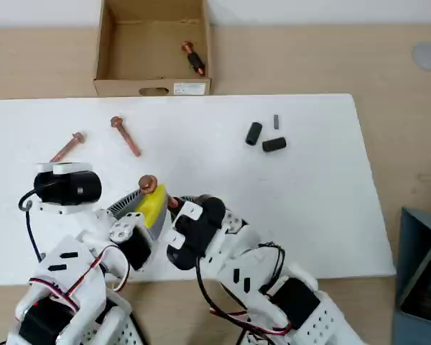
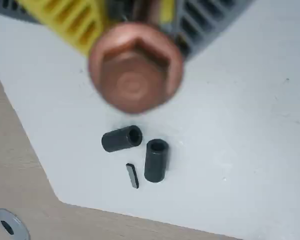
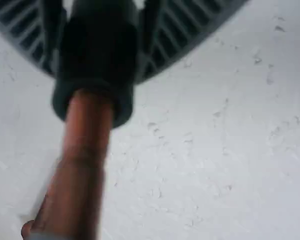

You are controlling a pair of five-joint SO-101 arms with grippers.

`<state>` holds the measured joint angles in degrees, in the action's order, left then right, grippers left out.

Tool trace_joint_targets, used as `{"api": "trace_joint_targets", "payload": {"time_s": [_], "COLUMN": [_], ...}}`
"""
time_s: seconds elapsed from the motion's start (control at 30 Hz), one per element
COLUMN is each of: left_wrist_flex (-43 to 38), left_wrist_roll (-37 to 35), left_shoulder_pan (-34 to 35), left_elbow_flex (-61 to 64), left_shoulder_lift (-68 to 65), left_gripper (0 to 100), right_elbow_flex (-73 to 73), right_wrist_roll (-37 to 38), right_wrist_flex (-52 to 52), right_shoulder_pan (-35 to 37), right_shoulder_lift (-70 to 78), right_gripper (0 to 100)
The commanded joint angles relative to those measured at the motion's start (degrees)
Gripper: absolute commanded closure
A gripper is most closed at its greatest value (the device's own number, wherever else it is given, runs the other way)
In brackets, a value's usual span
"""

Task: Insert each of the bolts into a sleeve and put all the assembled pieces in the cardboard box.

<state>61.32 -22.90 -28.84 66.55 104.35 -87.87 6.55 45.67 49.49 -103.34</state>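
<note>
The copper head of a bolt (image 2: 135,67) sat closest to the lens in the left wrist view. The left arm's jaws, one yellow and one grey, were closed on it just behind the head, as far as could be seen. In the right wrist view the right arm's jaws were clamped around a black sleeve (image 3: 97,55). The bolt's shank entered the sleeve's mouth, but how deep it sat could not be told. In the high view the two arms met near the front of the white tabletop (image 1: 316,215), with bolt and sleeve in line between them.

Two loose bolts (image 1: 67,146) (image 1: 125,135) lay on the left arm's side. Two spare sleeves (image 1: 253,133) (image 1: 274,144) lay just beside each other on the right arm's side, with a small dark sliver (image 1: 276,121) near them. One assembled piece (image 1: 194,57) rested in the cardboard box (image 1: 122,88), against its right wall.

The bolt looked like rigid, smooth metal, small and probably light. A hold on the shank close under the head seemed best, since it left the tip free. The sleeve appeared stiff and round, and so likely to roll or twist. It called for a grip around its middle with the bore left clear. A crooked approach would probably jam the parts rather than bend them.
</note>
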Motion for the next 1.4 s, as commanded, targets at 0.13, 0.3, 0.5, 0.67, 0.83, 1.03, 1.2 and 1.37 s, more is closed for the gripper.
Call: {"api": "trace_joint_targets", "payload": {"time_s": [0.13, 0.3, 0.5, 0.67, 0.83, 1.03, 1.2, 1.37], "left_wrist_flex": [0.62, 0.44, 0.35, 0.79, 0.7, 0.79, 0.88, 0.88], "left_wrist_roll": [3.69, 3.87, 3.87, 3.87, 3.87, 6.15, 9.14, 9.05], "left_shoulder_pan": [-8.0, -8.79, -8.35, -5.54, -1.23, 3.52, 5.19, 5.36], "left_elbow_flex": [3.34, 6.15, 8.88, 8.79, 8.0, 3.43, 1.67, -1.93], "left_shoulder_lift": [0.13, 0.13, 0.13, 0.04, -0.04, -0.13, -0.13, -0.04], "left_gripper": [100, 100, 100, 87, 81, 80, 80, 81], "right_elbow_flex": [3.74, 3.74, 3.91, 3.91, 3.74, 3.12, 2.77, 2.86], "right_wrist_roll": [0.35, 0.35, 0.44, 0.44, 0.44, 0.44, 0.44, 0.53], "right_wrist_flex": [-0.26, -0.26, -0.26, -0.26, -0.26, -0.26, -0.44, -0.44], "right_shoulder_pan": [0.75, 0.75, 0.66, 0.66, 0.66, 0.66, 0.66, 0.66], "right_shoulder_lift": [-9.45, -9.45, -9.45, -9.45, -9.45, -9.45, -9.45, -9.45], "right_gripper": [98.9, 98.9, 98.9, 98.9, 98.9, 98.9, 98.9, 98.9]}}
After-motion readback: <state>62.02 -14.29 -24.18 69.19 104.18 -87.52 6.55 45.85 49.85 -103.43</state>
